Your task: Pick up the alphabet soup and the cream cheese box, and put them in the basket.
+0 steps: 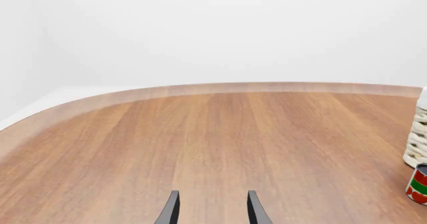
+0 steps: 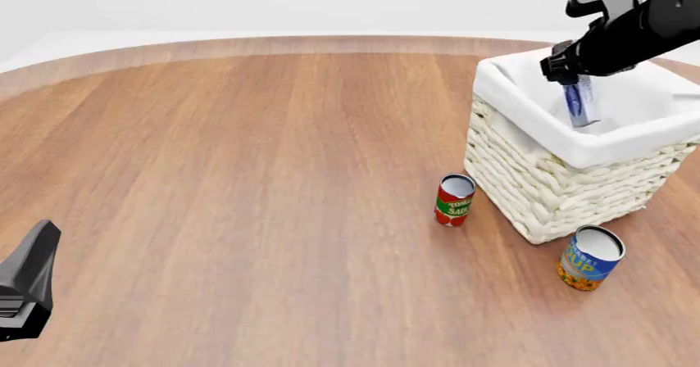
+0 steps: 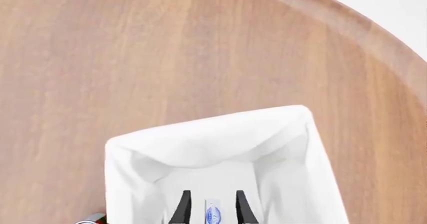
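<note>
The cream cheese box (image 2: 579, 105) stands on end, blue and white, inside the basket (image 2: 547, 188), right under my right gripper (image 2: 569, 79). In the right wrist view the box (image 3: 212, 215) lies between the fingers (image 3: 184, 206) with a white gap on each side, so this gripper (image 3: 212, 194) is open and not touching it. The alphabet soup (image 2: 588, 260) stands upright on the table just in front of the basket. My left gripper (image 1: 212, 194) is open over bare wood, far to the left (image 2: 28, 289).
A red and green tomato sauce can (image 2: 454, 200) stands just left of the basket's front corner, also seen in the left wrist view (image 1: 419, 185) beside the basket wall (image 1: 417, 144). The table's curved far edge (image 2: 274, 46) runs behind.
</note>
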Robot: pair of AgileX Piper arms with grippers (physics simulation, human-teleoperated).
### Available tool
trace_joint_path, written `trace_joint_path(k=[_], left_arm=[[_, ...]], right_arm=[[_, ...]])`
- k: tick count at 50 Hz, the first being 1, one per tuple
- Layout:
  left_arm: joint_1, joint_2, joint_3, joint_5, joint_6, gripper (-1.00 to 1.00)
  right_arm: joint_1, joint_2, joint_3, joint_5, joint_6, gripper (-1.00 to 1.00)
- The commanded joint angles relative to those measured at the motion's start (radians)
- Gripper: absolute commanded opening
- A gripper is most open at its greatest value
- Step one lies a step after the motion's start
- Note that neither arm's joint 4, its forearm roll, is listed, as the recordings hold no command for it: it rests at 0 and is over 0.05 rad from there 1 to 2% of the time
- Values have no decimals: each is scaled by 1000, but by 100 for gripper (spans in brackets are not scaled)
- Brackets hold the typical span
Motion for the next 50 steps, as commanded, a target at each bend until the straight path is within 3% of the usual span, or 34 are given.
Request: trace_joint_path(k=[1,25,27,50], left_arm=[[0,0,0,0,0,100],[0,0,0,0,0,100],[0,0,0,0,0,100],[0,0,0,0,0,100]], right_arm=[[-13,8,-7,-5,-2,100],[1,-87,17,34,3,100],[7,-102,-11,69,9,100],[44,-280,79,66,83,100]])
